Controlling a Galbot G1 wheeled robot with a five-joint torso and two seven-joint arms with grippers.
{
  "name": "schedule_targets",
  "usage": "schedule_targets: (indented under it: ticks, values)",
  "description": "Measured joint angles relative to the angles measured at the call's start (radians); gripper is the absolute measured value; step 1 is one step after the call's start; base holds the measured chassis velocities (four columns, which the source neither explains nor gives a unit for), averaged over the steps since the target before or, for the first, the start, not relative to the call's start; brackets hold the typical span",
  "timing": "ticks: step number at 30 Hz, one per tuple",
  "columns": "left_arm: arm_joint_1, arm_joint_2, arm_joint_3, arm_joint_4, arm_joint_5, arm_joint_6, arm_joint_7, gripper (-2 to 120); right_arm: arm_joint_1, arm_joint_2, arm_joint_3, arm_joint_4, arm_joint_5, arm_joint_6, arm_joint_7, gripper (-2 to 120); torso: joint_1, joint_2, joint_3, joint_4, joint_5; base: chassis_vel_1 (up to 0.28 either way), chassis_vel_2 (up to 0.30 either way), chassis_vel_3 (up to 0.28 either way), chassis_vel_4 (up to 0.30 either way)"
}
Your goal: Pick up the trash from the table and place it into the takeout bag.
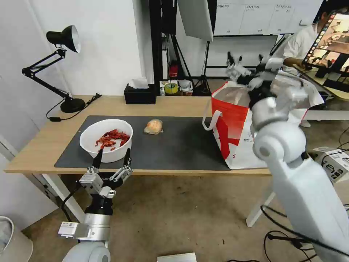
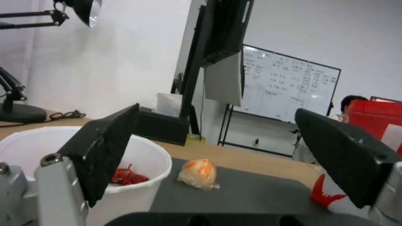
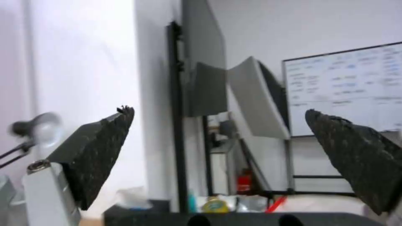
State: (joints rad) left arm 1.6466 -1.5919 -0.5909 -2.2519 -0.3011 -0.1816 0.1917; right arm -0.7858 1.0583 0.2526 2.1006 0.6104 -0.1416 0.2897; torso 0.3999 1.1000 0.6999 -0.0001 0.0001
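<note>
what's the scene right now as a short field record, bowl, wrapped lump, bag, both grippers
bowl: white round bowl of red crayfish shells, on the dark grey mat, robot's left side
lump: small plastic-wrapped orange lump, on the mat between bowl and bag, touching neither
bag: white-and-red takeout bag with silver foil lining, upright at the mat's right end, mouth open
table: long light-wood tabletop
left gripper: at the table's near edge, jaws open, tips in front of the bowl
right gripper: raised above the bag's mouth, jaws open, empty
tissue box: black tissue box, at the table's far edge
</note>
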Motion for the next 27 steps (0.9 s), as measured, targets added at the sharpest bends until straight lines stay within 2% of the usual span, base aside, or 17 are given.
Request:
schedule_targets:
  ticks: [3, 12, 19, 20, 23, 27]
  values:
    - [0.001, 0.0, 0.001, 0.005, 0.002, -0.005, 0.0, 100, -0.118, 0.03, 0.018, 0.021, -0.071, 0.111, -0.081, 100, 0.0, 0.0, 0.0, 0.0001, -0.0001, 0.0, 0.0, 0.0, 0.0]
    - [-0.001, 0.0, -0.009, 0.041, 0.019, -0.056, 0.008, 100, -0.3, 0.072, 0.048, 0.039, -0.202, 0.277, -0.149, 100, 0.0, 0.0, 0.0, 0.0, -0.0001, 0.0, 0.0, 0.0, 0.0]
    - [-0.018, 0.0, -0.029, 0.113, 0.026, -0.113, 0.021, 100, -0.482, 0.163, 0.075, -0.019, -0.362, 0.438, -0.213, 100, 0.0, 0.0, 0.0, 0.0001, -0.0003, 0.0, 0.0, 0.0, 0.0]
    - [-0.018, 0.0, -0.029, 0.113, 0.026, -0.113, 0.021, 100, -0.482, 0.163, 0.075, -0.019, -0.362, 0.438, -0.213, 100, 0.0, 0.0, 0.0, 0.0001, -0.0003, 0.0, 0.0, 0.0, 0.0]
    - [-0.018, 0.0, -0.032, 0.127, 0.027, -0.122, 0.023, 100, -0.561, 0.208, 0.067, -0.06, -0.407, 0.536, -0.219, 100, 0.0, 0.0, 0.0, 0.0001, -0.0003, 0.0, 0.0, 0.0, 0.0]
    - [-0.016, 0.002, -0.035, 0.131, 0.027, -0.127, 0.023, 100, -0.616, 0.235, 0.053, -0.086, -0.436, 0.608, -0.219, 100, 0.0, 0.0, 0.0, 0.0001, -0.0003, 0.0, 0.0, 0.0, 0.0]
